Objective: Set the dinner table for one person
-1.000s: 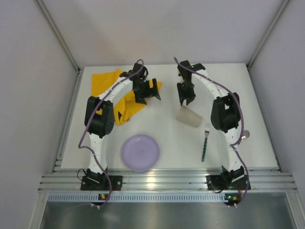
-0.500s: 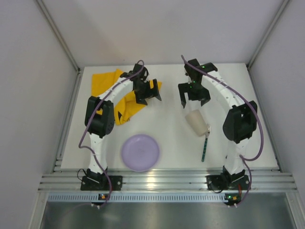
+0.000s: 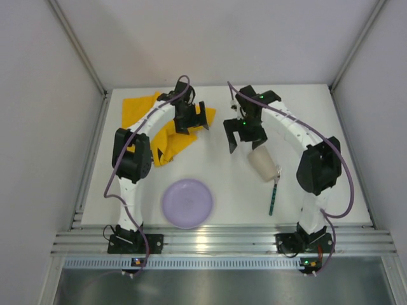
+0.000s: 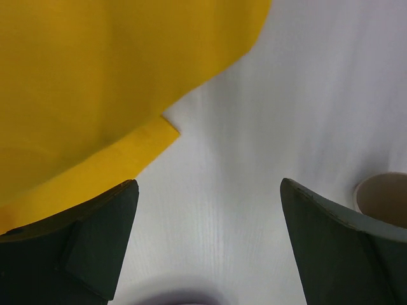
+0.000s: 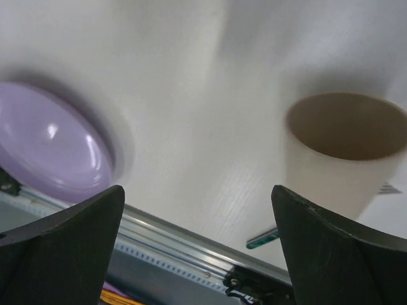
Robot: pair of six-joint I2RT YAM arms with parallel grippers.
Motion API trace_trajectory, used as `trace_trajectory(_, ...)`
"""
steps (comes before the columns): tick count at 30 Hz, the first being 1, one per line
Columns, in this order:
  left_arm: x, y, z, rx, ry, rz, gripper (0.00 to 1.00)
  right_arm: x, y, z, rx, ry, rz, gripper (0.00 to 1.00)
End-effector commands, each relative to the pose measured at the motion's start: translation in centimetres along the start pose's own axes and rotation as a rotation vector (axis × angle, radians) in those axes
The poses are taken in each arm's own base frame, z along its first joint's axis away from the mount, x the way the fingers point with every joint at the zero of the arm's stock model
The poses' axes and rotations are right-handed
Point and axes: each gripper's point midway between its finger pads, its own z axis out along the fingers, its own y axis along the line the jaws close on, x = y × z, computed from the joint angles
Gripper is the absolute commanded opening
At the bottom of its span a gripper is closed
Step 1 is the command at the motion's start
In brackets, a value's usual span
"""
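Note:
The dinner table is a white top. A beige cup lies on it on its side, touching the head of a green-handled fork. A lilac plate lies near the front edge. My right gripper hangs open just left of and behind the cup, nothing between its fingers. My left gripper is open over bare table at the edge of a yellow cloth; in its wrist view the cloth fills the upper left.
An aluminium rail runs along the near edge, also in the right wrist view. Grey panels wall the table on three sides. The plate and fork handle appear below the right gripper. The cup's rim shows at right.
My right gripper let go of the cup, opened wide and swung left, away from it. The cup shifted toward the fork and lies there. The left gripper barely moved.

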Motion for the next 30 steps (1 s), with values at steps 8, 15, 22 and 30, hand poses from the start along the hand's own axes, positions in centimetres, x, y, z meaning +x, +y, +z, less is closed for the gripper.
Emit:
trace_trajectory(8, 0.6, 6.8, -1.7, -0.340, -0.041, 0.133, 0.98, -5.0, 11.7, -2.2, -0.405, -0.150, -0.146, 1.00)
trace_trajectory(15, 0.5, 5.0, 0.6, -0.334, -0.046, 0.204, 0.97, -3.2, 7.6, -2.5, -0.312, -0.164, -0.105, 1.00)
trace_trajectory(22, 2.3, 7.5, 3.7, -0.482, 0.024, 0.248, 0.96, 0.2, 4.3, -1.5, -0.302, -0.139, -0.009, 1.00)
trace_trajectory(30, 2.6, 8.8, 6.4, -0.522, 0.052, 0.256, 0.78, 2.1, 2.9, -1.3, -0.260, -0.126, -0.025, 1.00)
